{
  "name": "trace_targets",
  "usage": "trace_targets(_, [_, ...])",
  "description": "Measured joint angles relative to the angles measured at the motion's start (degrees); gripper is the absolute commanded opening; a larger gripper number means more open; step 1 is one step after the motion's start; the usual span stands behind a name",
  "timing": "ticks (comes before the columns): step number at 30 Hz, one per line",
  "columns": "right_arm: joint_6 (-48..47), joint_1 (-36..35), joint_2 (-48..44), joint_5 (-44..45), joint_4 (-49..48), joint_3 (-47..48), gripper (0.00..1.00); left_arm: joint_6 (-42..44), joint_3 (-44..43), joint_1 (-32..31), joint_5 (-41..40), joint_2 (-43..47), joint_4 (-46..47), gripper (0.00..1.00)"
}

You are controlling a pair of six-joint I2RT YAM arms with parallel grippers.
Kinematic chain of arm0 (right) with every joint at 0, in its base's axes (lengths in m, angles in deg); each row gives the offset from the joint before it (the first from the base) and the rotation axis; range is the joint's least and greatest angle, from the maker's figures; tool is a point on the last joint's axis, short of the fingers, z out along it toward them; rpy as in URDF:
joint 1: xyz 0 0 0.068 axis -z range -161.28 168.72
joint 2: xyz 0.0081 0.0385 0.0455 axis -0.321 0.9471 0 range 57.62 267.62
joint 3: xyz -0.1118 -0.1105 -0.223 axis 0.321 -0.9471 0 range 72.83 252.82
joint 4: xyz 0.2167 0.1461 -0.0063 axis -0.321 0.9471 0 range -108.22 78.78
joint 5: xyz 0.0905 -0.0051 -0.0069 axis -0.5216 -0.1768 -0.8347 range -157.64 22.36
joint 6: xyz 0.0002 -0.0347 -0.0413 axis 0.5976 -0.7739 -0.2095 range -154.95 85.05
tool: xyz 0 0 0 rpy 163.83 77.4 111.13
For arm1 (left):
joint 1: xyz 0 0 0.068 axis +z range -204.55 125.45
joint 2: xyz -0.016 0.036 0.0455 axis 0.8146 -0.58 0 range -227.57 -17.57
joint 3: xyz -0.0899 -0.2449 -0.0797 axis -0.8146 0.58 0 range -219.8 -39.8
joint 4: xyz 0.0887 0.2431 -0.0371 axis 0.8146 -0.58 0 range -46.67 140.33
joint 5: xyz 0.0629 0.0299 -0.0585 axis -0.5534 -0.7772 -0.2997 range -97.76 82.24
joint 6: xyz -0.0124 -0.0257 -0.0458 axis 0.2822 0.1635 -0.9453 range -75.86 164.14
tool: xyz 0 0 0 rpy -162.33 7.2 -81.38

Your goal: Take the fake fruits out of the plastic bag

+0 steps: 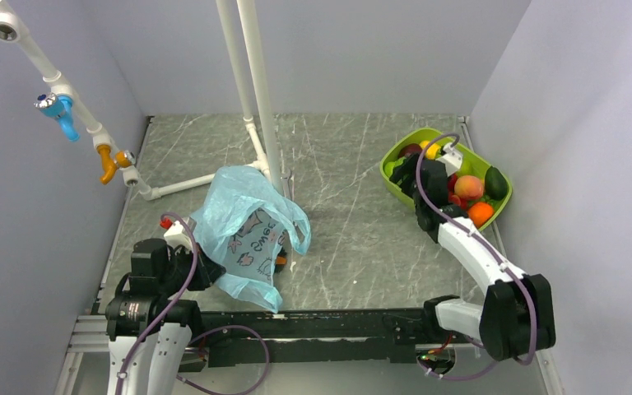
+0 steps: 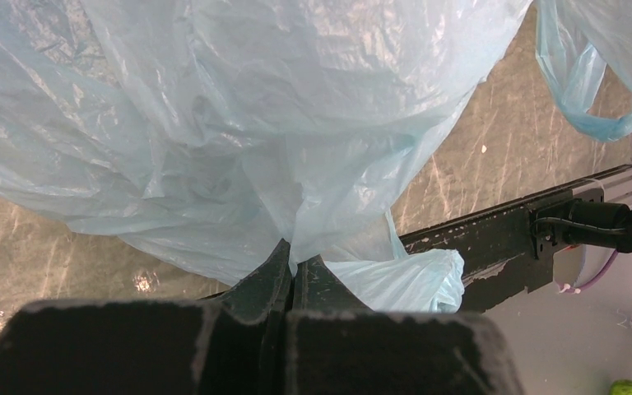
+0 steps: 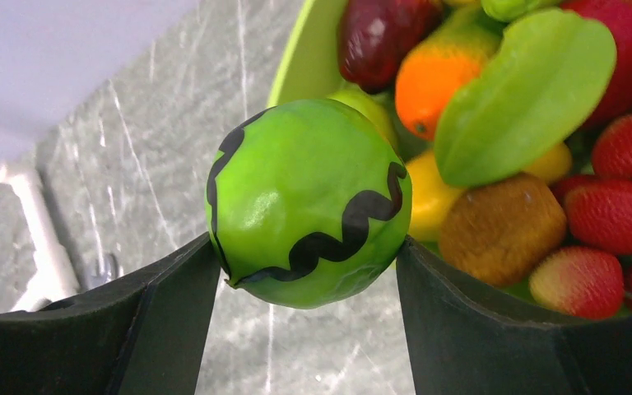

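Right hand (image 3: 304, 251) is clamping the striped melon (image 3: 296, 177) at the lime-green tray (image 3: 295, 70) rim; the tray interior is lying ahead-right and the bare desk (image 3: 132, 164) below-left. Left hand (image 2: 295, 276) is pinching shut on the plastic bag (image 2: 239, 123), well apart from the tray.

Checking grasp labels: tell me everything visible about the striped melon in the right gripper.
The melon is a small round toy, glossy bright green plastic by the look, with wavy black stripes. It looks whole. The right gripper clamps it between two black fingers, one on each side, clear of the table, at the rim of the lime-green tray. Other toy fruits lie behind it; whether any touches it cannot be told.
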Motion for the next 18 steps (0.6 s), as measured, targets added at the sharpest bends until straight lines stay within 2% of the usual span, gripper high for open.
trace_targets(8, [2.4,6.7,9.2,-1.2,-2.5,7.3,0.00,0.1,0.1,0.0,0.0,0.0,0.0,0.00])
trace_targets(13, [4.3,13.1,20.3,-2.5,-1.5,17.4,0.00,0.2,0.1,0.0,0.0,0.0,0.0,0.00])
trace_targets(17, [4.1,15.7,29.8,-3.5,0.2,27.1,0.00,0.2,0.1,0.1,0.0,0.0,0.0,0.00])
trace_targets(18, [3.9,16.0,31.8,-3.7,0.9,29.2,0.03,0.2,0.1,0.1,0.0,0.0,0.0,0.00])
